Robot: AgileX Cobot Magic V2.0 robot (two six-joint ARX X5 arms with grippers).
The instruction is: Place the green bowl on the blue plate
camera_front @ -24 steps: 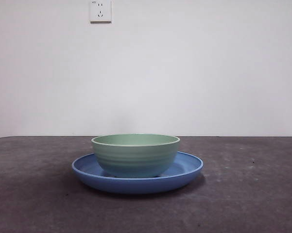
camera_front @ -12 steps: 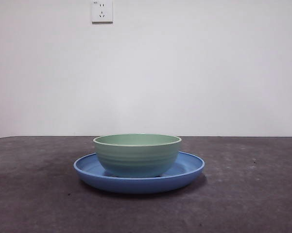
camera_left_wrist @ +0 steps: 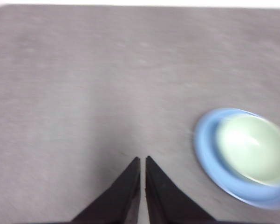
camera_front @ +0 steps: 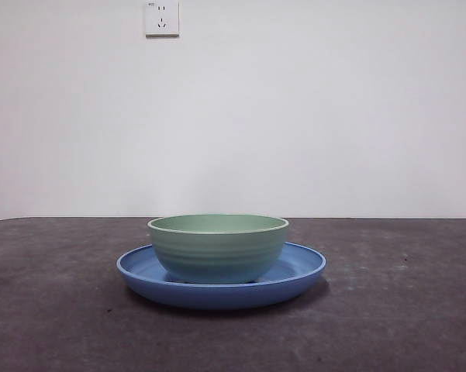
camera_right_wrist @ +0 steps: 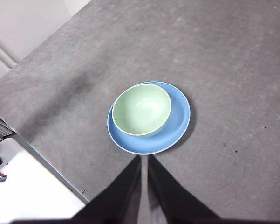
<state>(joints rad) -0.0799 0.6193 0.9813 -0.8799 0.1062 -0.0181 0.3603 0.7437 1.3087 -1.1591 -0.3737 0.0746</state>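
A dark grey, slightly mottled table (camera_front: 403, 325) filled the lower part of the front view, with a plain white wall (camera_front: 310, 116) behind it. On that wall, high up and left of centre, sat a white wall socket (camera_front: 161, 17); any marking on it was too small for me to read, and I saw no brand, label or lettering anywhere else. On the table lay the blue plate (camera_front: 295, 277), wide, shallow and glossy, and inside it stood the green bowl (camera_front: 217, 246), upright, pale mint with faint ridges around its outside and a lighter rim. From above, the bowl sat off-centre on the plate, towards one side, leaving a broad blue crescent bare on the other. Neither of my arms showed in the front view. My right gripper (camera_right_wrist: 144, 157) hung high over the table, its two black jaws drawn nearly together with only a thin slit between the tips, and it held nothing; the plate (camera_right_wrist: 179, 119) and bowl (camera_right_wrist: 141, 109) lay just beyond its tips, well below. My left gripper (camera_left_wrist: 142, 159) was likewise closed to a narrow slit and empty, above bare table, with the plate (camera_left_wrist: 206, 149) and bowl (camera_left_wrist: 254, 147) off to one side, blurred and well apart from its tips.
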